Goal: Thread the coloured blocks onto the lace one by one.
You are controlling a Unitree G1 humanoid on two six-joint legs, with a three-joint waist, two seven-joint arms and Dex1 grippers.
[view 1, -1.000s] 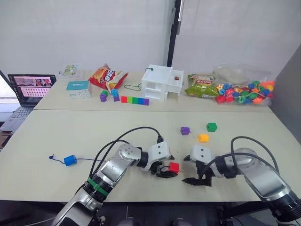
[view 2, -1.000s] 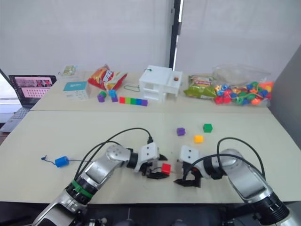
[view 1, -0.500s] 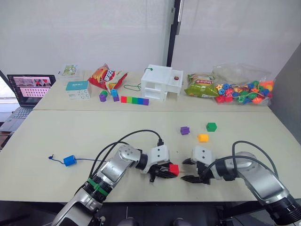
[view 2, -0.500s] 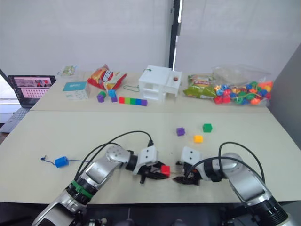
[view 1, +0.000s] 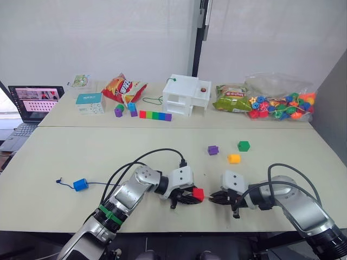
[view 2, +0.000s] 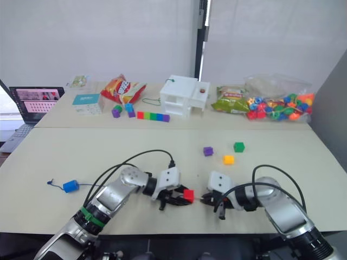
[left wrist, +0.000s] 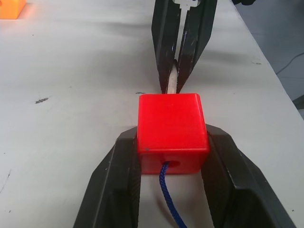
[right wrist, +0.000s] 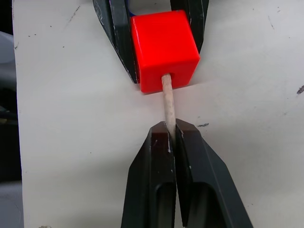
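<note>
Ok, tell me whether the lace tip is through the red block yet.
Through. The pale tip sticks out of the red block into the shut right gripper, blue lace trailing behind; left gripper holds the block.

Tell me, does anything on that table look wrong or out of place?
Nothing stands out. The left gripper holds the red block squarely, the lace runs through its hole, and the right gripper pinches the pale tip. The blue block is already on the lace; the purple, yellow and green blocks sit loose on the table, none damaged.

Bright, even room light (soft shadows under the arms), wrist views sharp, no glare.
</note>
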